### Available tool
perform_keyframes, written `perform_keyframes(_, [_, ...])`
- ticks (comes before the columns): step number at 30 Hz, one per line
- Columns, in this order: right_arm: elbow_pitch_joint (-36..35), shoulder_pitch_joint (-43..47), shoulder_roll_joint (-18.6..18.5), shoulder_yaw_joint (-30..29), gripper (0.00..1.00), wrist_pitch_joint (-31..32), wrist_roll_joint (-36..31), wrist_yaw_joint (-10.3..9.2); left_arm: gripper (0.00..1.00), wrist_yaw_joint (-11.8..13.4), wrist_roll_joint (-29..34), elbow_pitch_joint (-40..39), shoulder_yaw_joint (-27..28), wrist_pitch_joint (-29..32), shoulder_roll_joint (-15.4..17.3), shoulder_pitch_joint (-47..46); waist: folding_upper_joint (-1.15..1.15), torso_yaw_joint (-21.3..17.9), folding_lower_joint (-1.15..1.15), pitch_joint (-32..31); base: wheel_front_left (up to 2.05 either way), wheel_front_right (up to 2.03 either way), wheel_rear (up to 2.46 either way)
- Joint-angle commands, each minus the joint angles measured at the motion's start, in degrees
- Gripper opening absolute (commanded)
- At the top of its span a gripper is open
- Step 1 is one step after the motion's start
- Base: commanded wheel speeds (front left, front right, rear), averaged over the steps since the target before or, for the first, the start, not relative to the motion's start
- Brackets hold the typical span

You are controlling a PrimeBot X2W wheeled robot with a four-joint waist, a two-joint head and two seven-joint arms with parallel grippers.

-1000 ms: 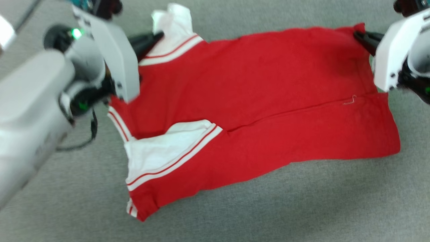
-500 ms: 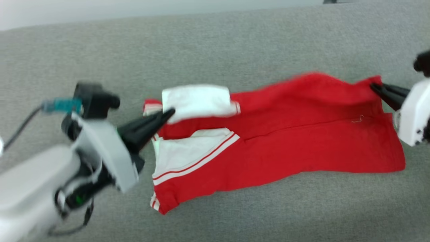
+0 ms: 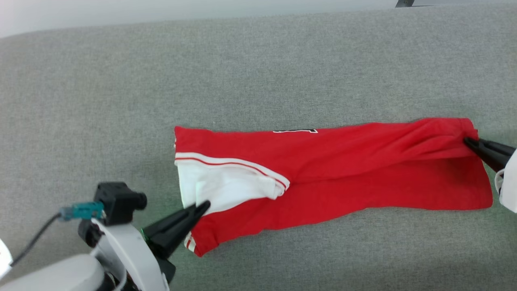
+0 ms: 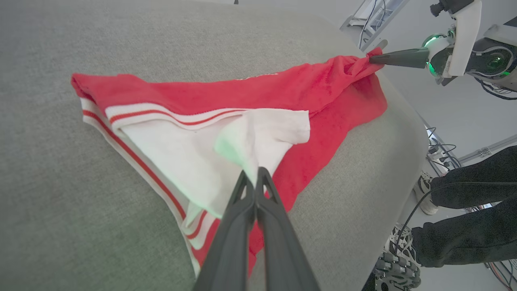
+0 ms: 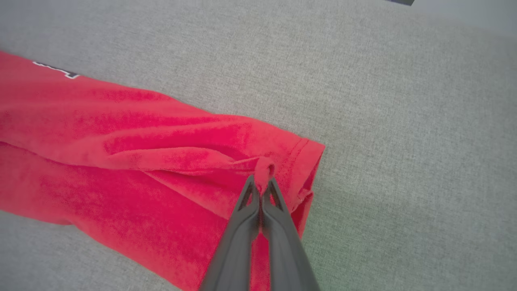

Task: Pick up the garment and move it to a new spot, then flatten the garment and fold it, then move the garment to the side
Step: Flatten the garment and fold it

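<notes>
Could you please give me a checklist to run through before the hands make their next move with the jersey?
1. The garment folded lengthwise on the grey cushion: ok.
2. The left hand shut on its white sleeve: ok.
3. The right hand shut on the red hem corner: ok.
4. Layers lying flat: not ok, bunched by the right hand.
5. Layer edges aligned: not ok, lower layer sticks out.
6. The person's legs apart from the garment: ok.

Left hand point(image 3: 205, 204) and right hand point(image 3: 466, 140) reach inward from opposite sides (fingers pinched together).
</notes>
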Motion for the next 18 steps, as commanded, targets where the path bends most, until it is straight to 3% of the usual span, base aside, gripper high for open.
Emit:
perform_keyframes(1, [-0.27,0.89,0.09,-0.91,0.00,0.16,-0.61,-0.06,0.00,0.35,-0.03,0.10,-0.07,-0.39,-0.51,0.89,0.00,0.06,0.00,0.16,0.00,0.00,0.00])
perform_keyframes(10, [1.47,6.02,3.45,-6.43,0.00,2.79,-4.20,-0.06,0.00,2.30,6.05,7.68,-1.53,2.56,-4.63,2.71,0.00,0.54,0.00,1.22,0.00,0.00,0.00])
perform_keyframes(18, [4.03,7.23,7.65,-9.16,0.00,3.69,-7.49,-0.06,0.00,-0.49,6.97,15.85,-1.82,2.66,-8.80,2.55,0.00,0.36,0.00,2.29,0.00,0.00,0.00])
